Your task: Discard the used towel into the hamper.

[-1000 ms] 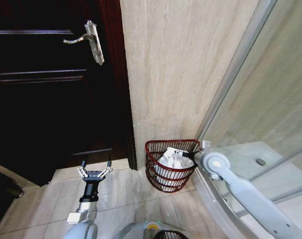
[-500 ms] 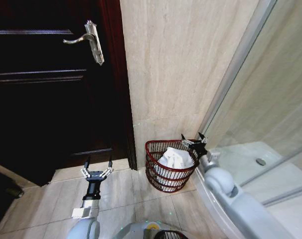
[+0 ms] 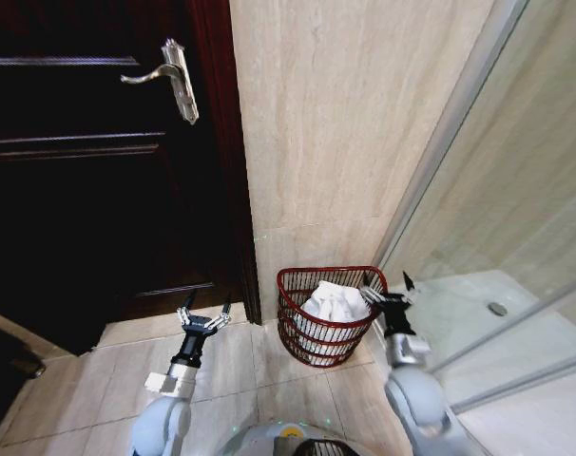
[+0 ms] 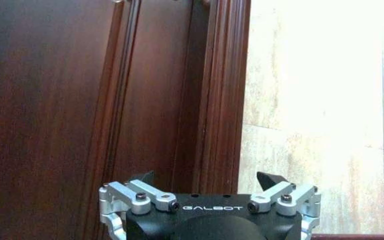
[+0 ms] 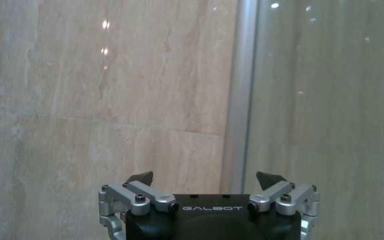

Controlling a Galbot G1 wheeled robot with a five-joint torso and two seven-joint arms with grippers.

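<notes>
The hamper (image 3: 290, 316), a dark red open-weave basket, stands on the floor against the tiled wall. A crumpled white towel (image 3: 333, 302) lies inside it. My right gripper (image 3: 388, 288) is open and empty, just to the right of the hamper's rim, pointing about level; in the right wrist view the right gripper (image 5: 205, 177) faces the wall and the shower frame. My left gripper (image 3: 203, 313) is open and empty, low over the floor to the left of the hamper; in the left wrist view the left gripper (image 4: 205, 177) faces the door frame.
A dark wooden door (image 3: 88, 180) with a metal handle (image 3: 164, 74) fills the left. A glass shower enclosure (image 3: 516, 218) with a metal frame stands close on the right. Beige floor tiles (image 3: 231, 370) lie between the arms.
My right gripper has let go of the towel and drawn back out of the hamper to its right side; the towel stays inside. My left gripper has shifted slightly to the right.
</notes>
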